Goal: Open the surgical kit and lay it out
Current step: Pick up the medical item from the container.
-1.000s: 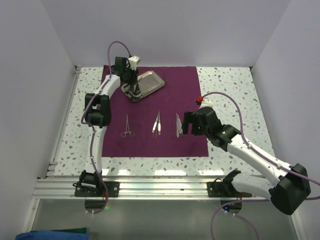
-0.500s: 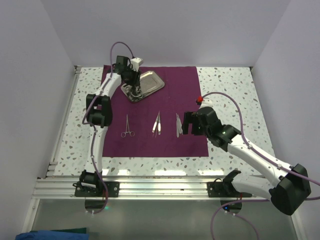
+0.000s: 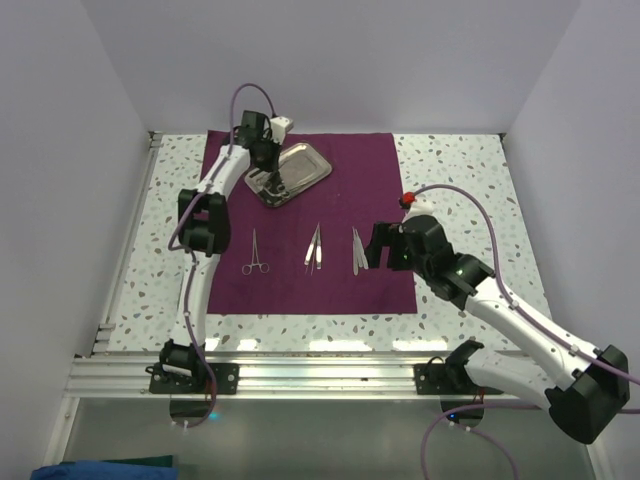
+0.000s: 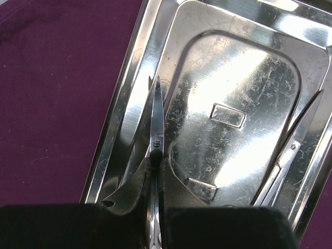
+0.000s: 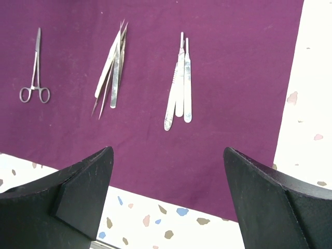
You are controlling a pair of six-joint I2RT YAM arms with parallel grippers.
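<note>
The cloth (image 3: 350, 195) is plain deep maroon-purple. The tray (image 3: 305, 165), scissors (image 4: 156, 129), forceps (image 3: 256, 254) and tweezers (image 3: 314, 249) are silver, the tray mirror-bright and scuffed. The table (image 3: 450, 170) is white, flecked grey, brown and blue. The arms (image 3: 520, 320) are white with black joints, the cables (image 3: 234, 110) purple.

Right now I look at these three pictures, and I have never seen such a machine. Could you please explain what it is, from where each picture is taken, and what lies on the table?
These are two robot arms bolted at the near edge of a table. The wide picture comes from a camera above; the other two come from a camera on each wrist. A maroon cloth lies spread out. On it are ring-handled forceps, tweezers, what look like scalpel handles, and a steel tray. The left gripper is shut on scissors at the tray. The right gripper is open and holds nothing.
</note>
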